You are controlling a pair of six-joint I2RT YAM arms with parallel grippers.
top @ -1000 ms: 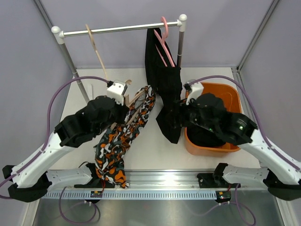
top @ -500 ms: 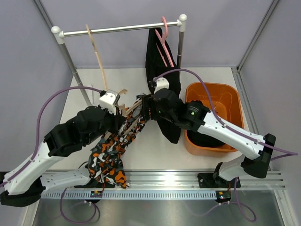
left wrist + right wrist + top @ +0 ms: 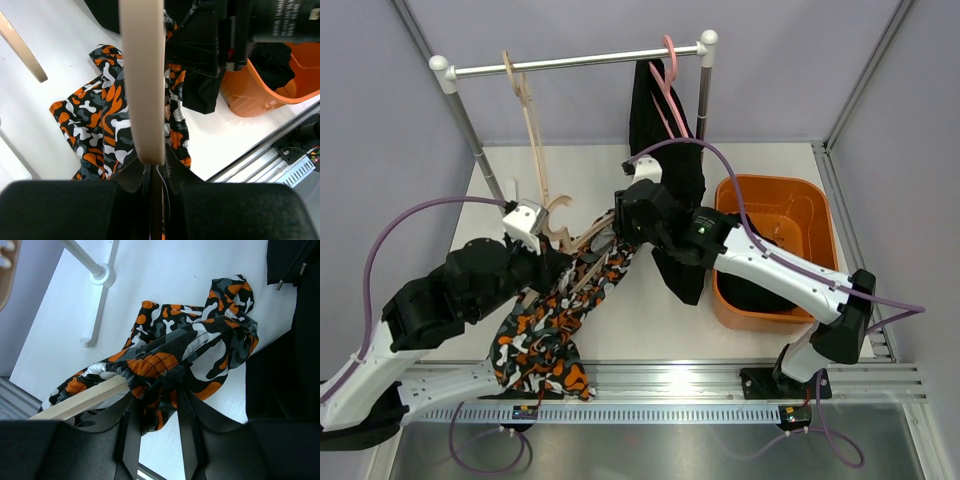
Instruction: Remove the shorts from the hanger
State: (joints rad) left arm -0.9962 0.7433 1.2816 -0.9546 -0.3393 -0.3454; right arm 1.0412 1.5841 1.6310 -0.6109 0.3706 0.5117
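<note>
The patterned shorts [image 3: 565, 315] hang on a wooden hanger [image 3: 582, 240] and trail onto the table. My left gripper [image 3: 553, 262] is shut on the hanger's bar [image 3: 142, 75], and the shorts [image 3: 105, 115] lie beneath it. My right gripper [image 3: 620, 232] is at the shorts' waistband. In the right wrist view its jaws [image 3: 156, 390] pinch the bunched waistband [image 3: 160, 367] beside the bar [image 3: 80, 400]. A black pair of shorts [image 3: 670, 190] hangs on a pink hanger [image 3: 670, 90] on the rail. Another black pair [image 3: 755, 290] lies in the orange bin [image 3: 790, 190].
A clothes rail [image 3: 570, 62] spans the back, with an empty wooden hanger [image 3: 525, 110] on it. Its posts stand at back left [image 3: 470, 130] and by the bin [image 3: 703, 95]. A metal track [image 3: 670, 375] runs along the near edge.
My right arm swung left from the bin to the patterned shorts' waistband. My left arm pulled back toward the near left, drawing the hanger and shorts with it.
</note>
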